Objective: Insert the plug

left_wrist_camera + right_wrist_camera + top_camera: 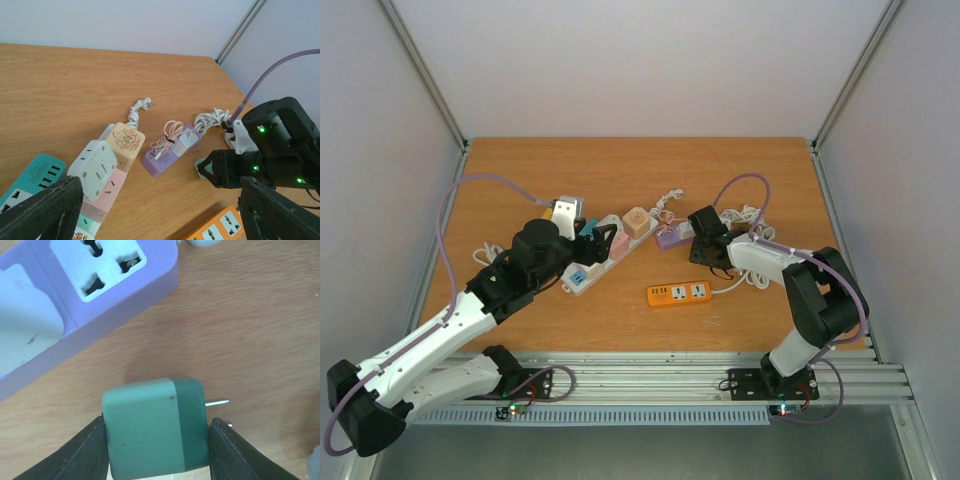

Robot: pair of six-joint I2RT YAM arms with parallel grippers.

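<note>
Green plug (155, 427) pinched by the right gripper (157, 436), over the table (260, 315).
Its prongs point to 3 o'clock; the purple strip (100, 315) lies near at 11 o'clock, a white charger (186, 140) occupying one socket. Left gripper (160, 202) gapes wide, holding nothing.

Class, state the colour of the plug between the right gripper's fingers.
Two-tone green plug, seen best in the right wrist view.

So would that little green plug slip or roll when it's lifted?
Probably stiff and light: the green plug is a small, solid-looking block. Flat sides make rolling unlikely. Its smooth casing might twist between the right gripper's fingers.
</note>
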